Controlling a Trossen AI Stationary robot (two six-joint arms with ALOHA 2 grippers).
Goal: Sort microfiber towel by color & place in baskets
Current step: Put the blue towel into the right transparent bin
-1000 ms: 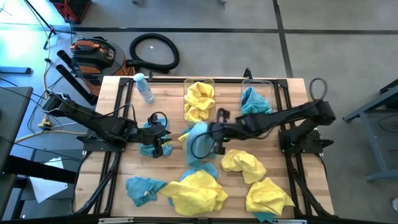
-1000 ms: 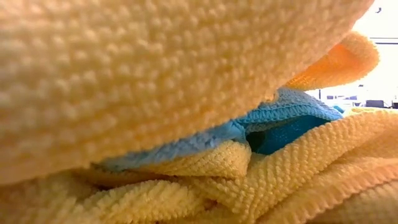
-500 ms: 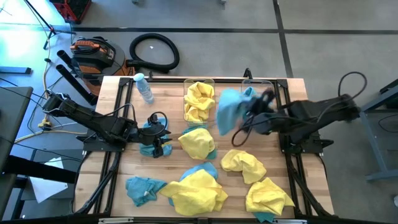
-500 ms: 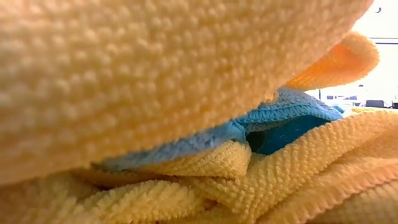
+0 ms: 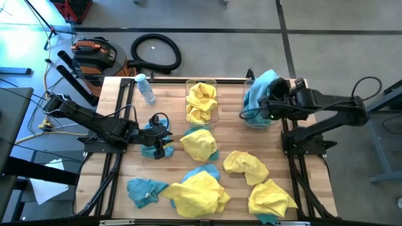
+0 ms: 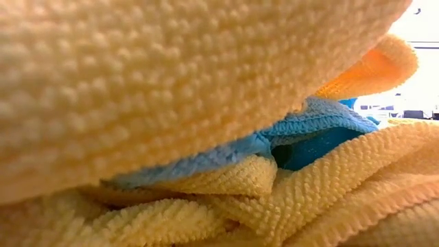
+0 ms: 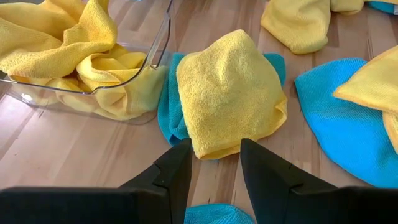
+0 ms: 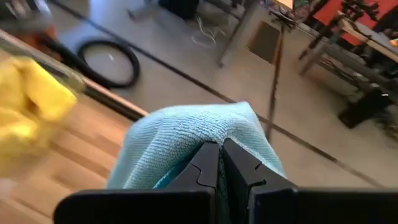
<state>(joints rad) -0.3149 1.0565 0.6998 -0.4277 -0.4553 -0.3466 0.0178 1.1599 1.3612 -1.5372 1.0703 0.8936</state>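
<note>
Jaws of the right gripper point(image 5: 269, 103) are clamped tight on a teal-blue towel point(image 5: 259, 94), which bunches up in front of the fingers and drapes down from them. Seen from above, this cloth hangs directly over the right-hand clear basket point(image 5: 271, 83) at the far edge of the table, where another teal cloth already lies; the basket sits straight below the pinched towel, so the coming move likely calls only for a release, perhaps after a small drop. In the right wrist view the teal fabric point(image 8: 186, 143) wraps over the closed fingertips, with floor and a black hose beyond. The second basket point(image 5: 188, 85), holding yellow towels point(image 5: 201, 102), stands just beside it toward the table's middle, well clear of the hanging cloth. The left gripper point(image 5: 164, 139) waits low near the left side, jaws parted and holding nothing, with a teal cloth point(image 5: 151, 129) under it. Its wrist view shows a folded yellow towel point(image 7: 227, 93) lying on a teal one just ahead of its open fingers point(image 7: 177, 171). More yellow and teal towels lie scattered on the near half of the wooden table point(image 5: 169, 107).
</note>
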